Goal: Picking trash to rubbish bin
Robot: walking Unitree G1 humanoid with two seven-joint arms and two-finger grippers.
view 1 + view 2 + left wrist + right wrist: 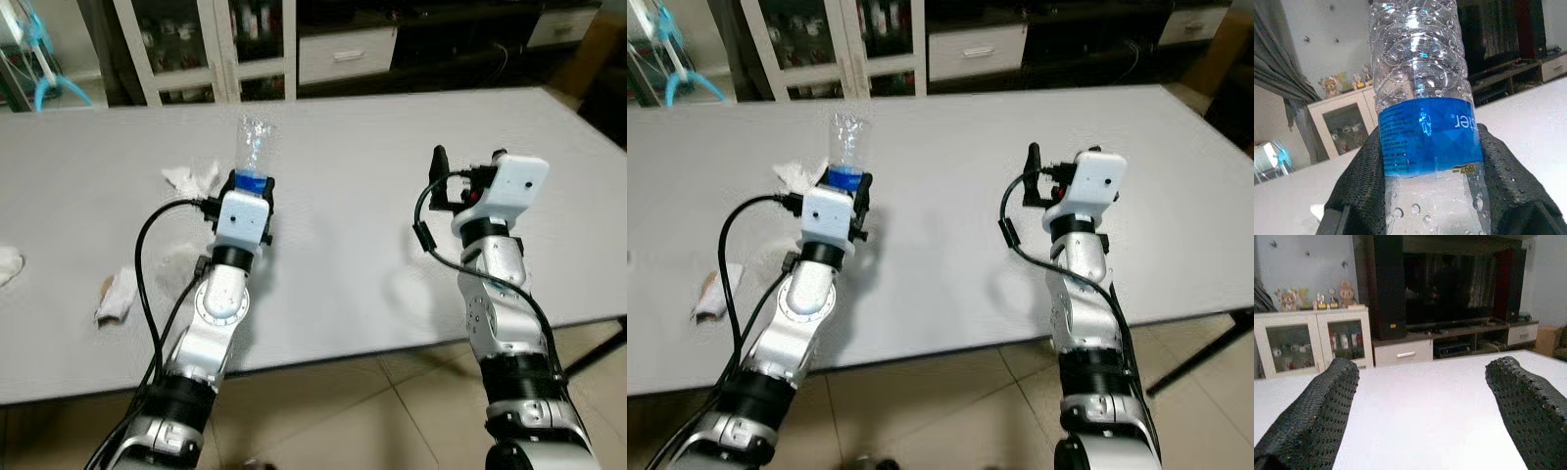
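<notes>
The left claw (pixel 252 186) is pinching the bottle (pixel 1425 127) above the worktop (pixel 392 127). The right claw (pixel 1425 416) is spread wide beside it. Next, I think, comes carrying the bottle to a bin.

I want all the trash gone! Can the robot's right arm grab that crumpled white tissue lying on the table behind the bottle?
Probably not yet. The crumpled white tissue lies on the grey table, close to the left gripper gripping the clear plastic bottle. The right gripper hovers open, well away.
</notes>
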